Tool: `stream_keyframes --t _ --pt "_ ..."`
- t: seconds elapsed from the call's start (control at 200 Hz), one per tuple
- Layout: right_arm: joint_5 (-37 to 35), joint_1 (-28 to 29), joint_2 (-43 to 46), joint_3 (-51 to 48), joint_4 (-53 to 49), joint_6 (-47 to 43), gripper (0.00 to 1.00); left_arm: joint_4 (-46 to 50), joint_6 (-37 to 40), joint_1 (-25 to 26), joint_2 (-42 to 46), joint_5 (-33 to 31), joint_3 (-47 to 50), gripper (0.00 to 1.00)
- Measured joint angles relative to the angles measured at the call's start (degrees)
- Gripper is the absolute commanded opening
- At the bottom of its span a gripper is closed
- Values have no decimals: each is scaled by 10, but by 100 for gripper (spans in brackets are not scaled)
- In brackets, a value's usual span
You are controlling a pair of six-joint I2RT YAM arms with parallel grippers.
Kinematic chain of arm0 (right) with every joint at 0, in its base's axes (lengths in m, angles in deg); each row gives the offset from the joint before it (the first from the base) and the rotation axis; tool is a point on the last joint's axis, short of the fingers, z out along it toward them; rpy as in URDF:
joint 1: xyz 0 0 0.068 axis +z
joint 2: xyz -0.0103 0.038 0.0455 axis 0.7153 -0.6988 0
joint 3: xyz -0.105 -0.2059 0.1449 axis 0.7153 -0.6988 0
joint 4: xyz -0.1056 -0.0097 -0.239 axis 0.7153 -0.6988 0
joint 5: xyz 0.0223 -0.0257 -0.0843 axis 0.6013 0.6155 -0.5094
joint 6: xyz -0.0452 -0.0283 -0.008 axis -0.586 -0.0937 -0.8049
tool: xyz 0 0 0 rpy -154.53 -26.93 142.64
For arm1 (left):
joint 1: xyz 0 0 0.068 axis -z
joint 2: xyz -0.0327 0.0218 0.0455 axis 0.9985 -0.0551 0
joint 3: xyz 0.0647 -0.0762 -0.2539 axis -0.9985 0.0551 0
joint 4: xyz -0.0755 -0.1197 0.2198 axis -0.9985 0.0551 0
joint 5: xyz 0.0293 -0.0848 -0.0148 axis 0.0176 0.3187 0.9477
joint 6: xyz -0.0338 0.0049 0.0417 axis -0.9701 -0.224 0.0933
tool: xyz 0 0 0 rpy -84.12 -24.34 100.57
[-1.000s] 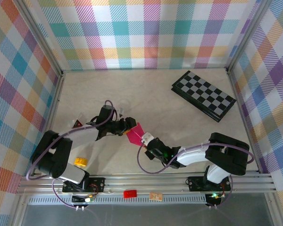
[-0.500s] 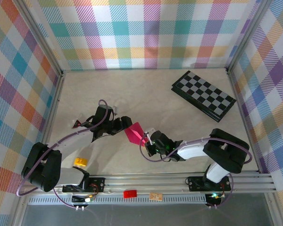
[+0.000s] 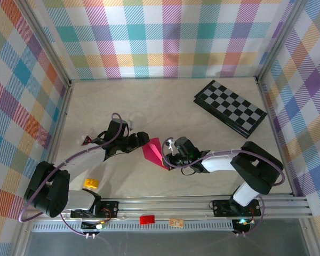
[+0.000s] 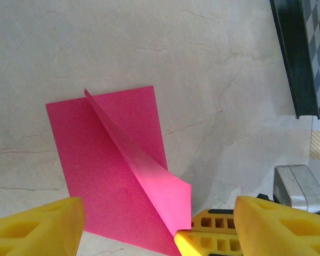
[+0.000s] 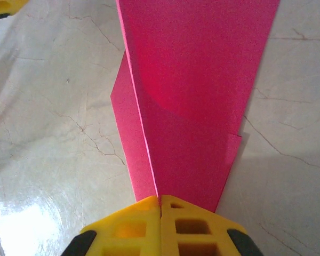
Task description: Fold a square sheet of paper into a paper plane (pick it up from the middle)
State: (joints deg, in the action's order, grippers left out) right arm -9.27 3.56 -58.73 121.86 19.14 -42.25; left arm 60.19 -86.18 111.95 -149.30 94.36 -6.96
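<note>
While the left gripper hovers with jaws wide beside it, the pink sheet lies mid-table, folded to a tapered shape, one flap lifted along a diagonal crease. The right gripper pinches that flap's edge. Pointed shape already; some folds seemingly remain.

Sheet lies midway on the table, left gripper just to its left, right gripper clamped on its right edge. Chessboard sits well apart, behind and to the right.
</note>
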Motion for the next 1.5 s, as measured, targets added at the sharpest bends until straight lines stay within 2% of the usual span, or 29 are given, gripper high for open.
stream_keyframes --t 0.31,0.39,0.49,0.655,0.8,1.1,1.5 --pt "10 -1 -21 -14 32 45 5 0 0 0 0 2 1 71" --pt "6 -1 -21 -28 53 60 5 -3 -2 0 0 3 3 68" --pt "4 -1 -22 -43 81 80 5 -15 -9 0 -1 8 11 56" --pt "6 -2 -34 -61 141 112 5 -46 -25 0 -15 28 19 28" --pt "4 -2 -40 -77 184 130 5 -87 -41 2 -39 51 23 16" --pt "-2 -2 -55 -103 259 169 5 -149 -59 29 -90 82 26 9" --pt "-2 -6 -76 -126 336 217 4 -199 -72 70 -154 92 26 7"
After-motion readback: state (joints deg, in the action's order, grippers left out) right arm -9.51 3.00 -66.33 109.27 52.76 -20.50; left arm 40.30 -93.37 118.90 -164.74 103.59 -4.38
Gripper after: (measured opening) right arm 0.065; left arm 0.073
